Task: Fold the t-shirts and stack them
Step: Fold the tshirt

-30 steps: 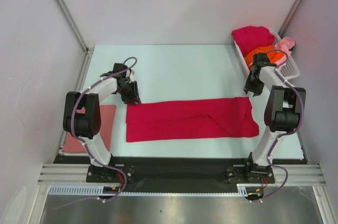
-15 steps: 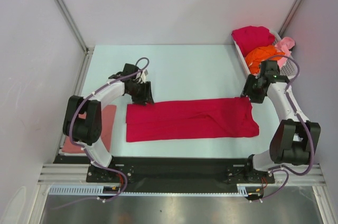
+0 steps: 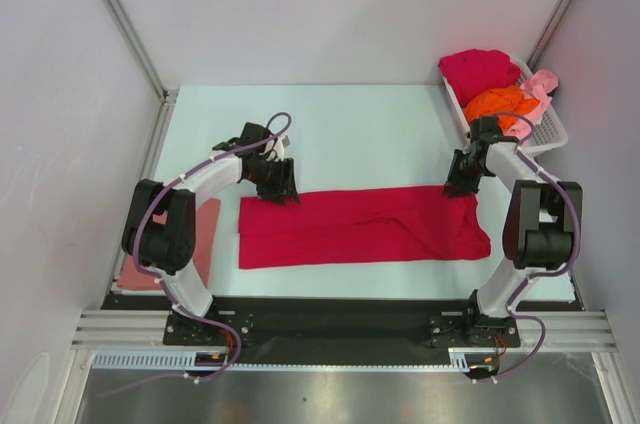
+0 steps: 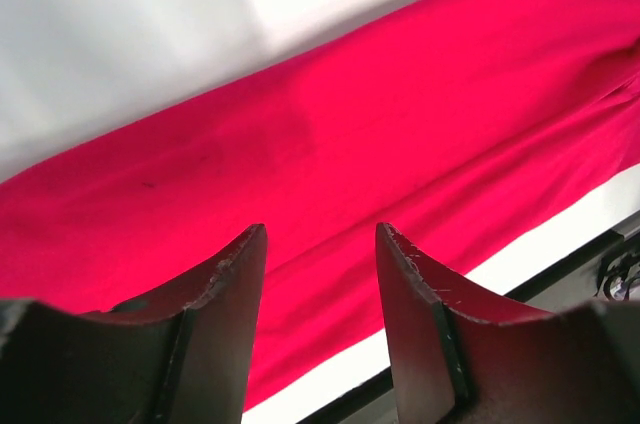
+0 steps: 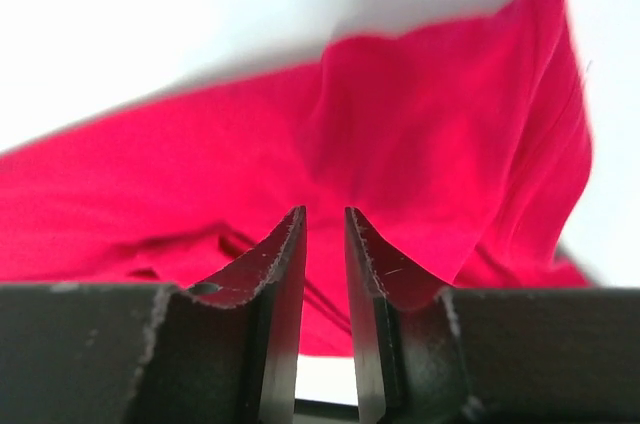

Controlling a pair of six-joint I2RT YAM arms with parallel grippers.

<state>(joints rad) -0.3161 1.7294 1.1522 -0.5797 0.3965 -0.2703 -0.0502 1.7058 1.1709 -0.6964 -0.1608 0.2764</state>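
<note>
Where left gripper [image 3: 284,191] overlaps crimson shirt [image 3: 370,227], contact unclear.

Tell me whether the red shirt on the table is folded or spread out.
Partly folded: the red shirt lies as a long narrow band, no sleeves sticking out, overlapped layers showing.

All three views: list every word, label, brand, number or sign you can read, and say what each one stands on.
No readable text in any view.
The red shirt spread on the table: plain, no print or tag showing.
The folded pink shirt at the left: plain.
The heaped shirts and their white basket: no label visible.
Both wrist views show only red cloth and bare fingers, with no markings.
</note>
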